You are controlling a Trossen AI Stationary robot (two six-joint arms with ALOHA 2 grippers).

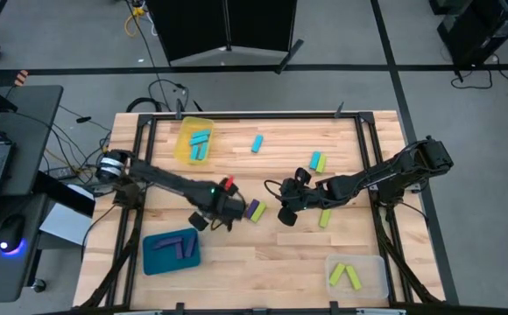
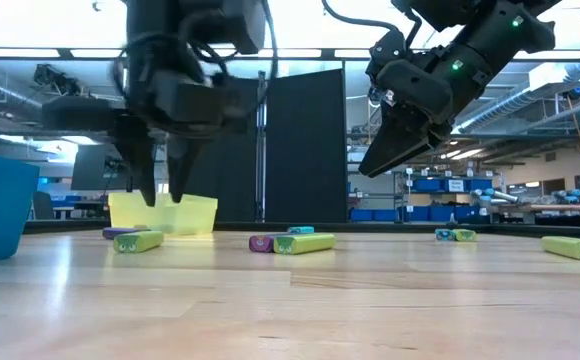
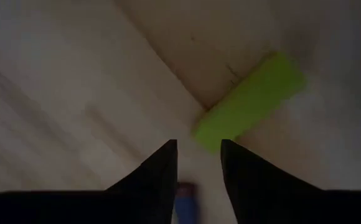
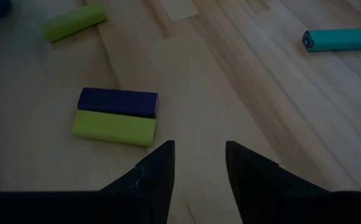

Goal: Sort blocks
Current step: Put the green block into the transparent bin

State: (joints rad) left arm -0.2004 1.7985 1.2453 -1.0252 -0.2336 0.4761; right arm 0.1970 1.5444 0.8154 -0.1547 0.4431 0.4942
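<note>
The left gripper (image 1: 222, 213) is hanging over the middle of the tabletop (image 1: 263, 254), its jaws pointing down and standing slightly apart with nothing between them. In the left wrist view a yellow-green block (image 3: 250, 102) is lying just ahead of those jaws, off to one side of the gap and not inside it. In the low view the same gripper (image 2: 158, 190) is sitting just above the wood, with a yellow-green block (image 2: 138, 241) close by its tips.

The right gripper (image 1: 286, 213) is hovering nearby, also mid-tabletop, jaws apart and gripping nothing. In the right wrist view a purple block (image 4: 118, 101) and a yellow-green block (image 4: 113, 127) are lying side by side, touching, ahead of the jaws and clear of them; a cyan block (image 4: 337, 40) is lying well apart from that pair.

Toward the far edge, the yellow tray (image 1: 186, 129) is holding cyan blocks (image 1: 200, 145). Near the near-left corner the blue tray (image 1: 155, 258) is holding purple blocks (image 1: 174, 247). At the near-right corner the clear tray (image 1: 372, 278) is holding two yellow-green blocks (image 1: 344, 276).
</note>
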